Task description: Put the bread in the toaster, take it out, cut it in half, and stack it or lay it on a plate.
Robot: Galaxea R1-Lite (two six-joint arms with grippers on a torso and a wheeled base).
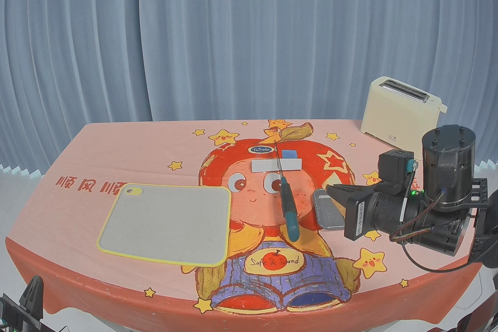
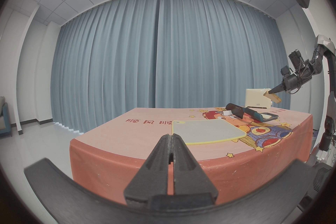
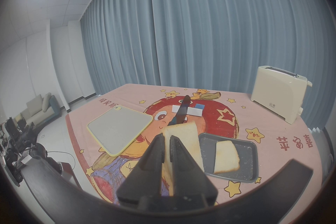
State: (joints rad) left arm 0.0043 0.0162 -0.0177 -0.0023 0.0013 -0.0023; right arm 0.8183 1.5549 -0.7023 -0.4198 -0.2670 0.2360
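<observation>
Pale bread slice (image 3: 187, 142) in right tool (image 3: 167, 139)

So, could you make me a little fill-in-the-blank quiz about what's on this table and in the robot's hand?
1. The right hand is shut on a slice of ____.
2. Another slice lies in the dark ____ on the table.
3. The grey cutting board has a ____ rim.
4. The cream ____ stands at the table's far right.
Missing words: bread; tray; yellow; toaster.
</observation>
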